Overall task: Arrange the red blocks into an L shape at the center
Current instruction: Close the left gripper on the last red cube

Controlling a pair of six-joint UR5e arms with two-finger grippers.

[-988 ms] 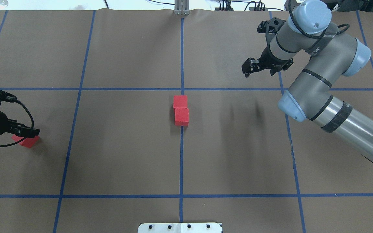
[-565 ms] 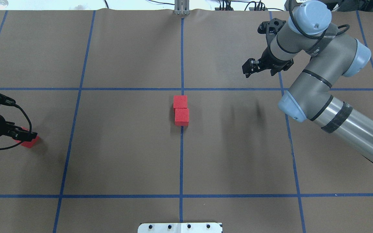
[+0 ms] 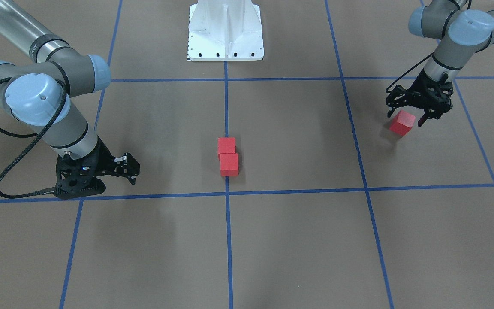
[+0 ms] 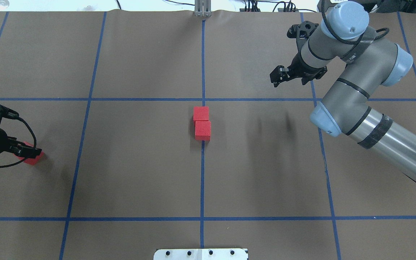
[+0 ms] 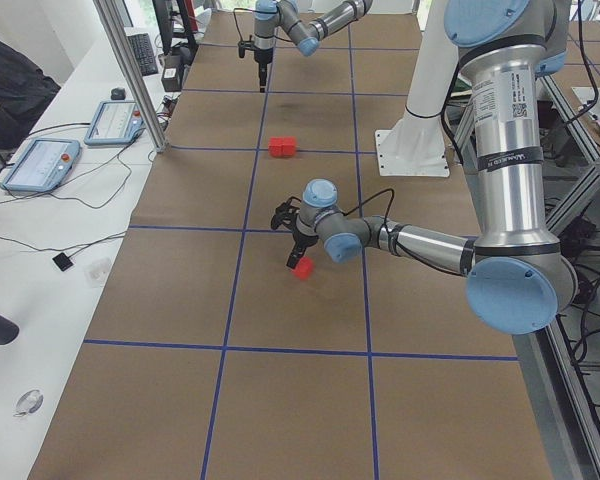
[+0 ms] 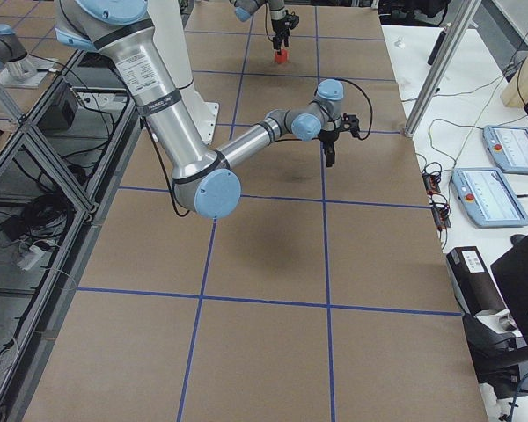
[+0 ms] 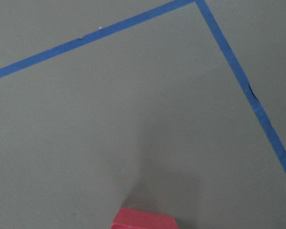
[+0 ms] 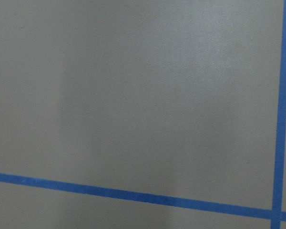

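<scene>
Two small matte red cubes (image 4: pixel 202 130) touch at the brown taped tabletop's (image 4: pixel 139 162) middle. Left gripper (image 3: pixel 405 118), fingers (image 3: pixel 421 121) released and spread, straddles the third red cube (image 3: pixel 402 123) near the left edge; right gripper (image 4: pixel 273 80) hovers parted, empty.

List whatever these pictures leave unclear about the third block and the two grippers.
- Grip: whether the left gripper actually touches the third red block. In the overhead view the gripper covers part of the block, and in the front-facing view the contact is too small to judge.
- Block outline: in the left wrist view the bottom edge cuts the block off, and no fingertips show.
- Right gripper: absent from its own wrist view, which shows only tabletop and blue tape.
</scene>
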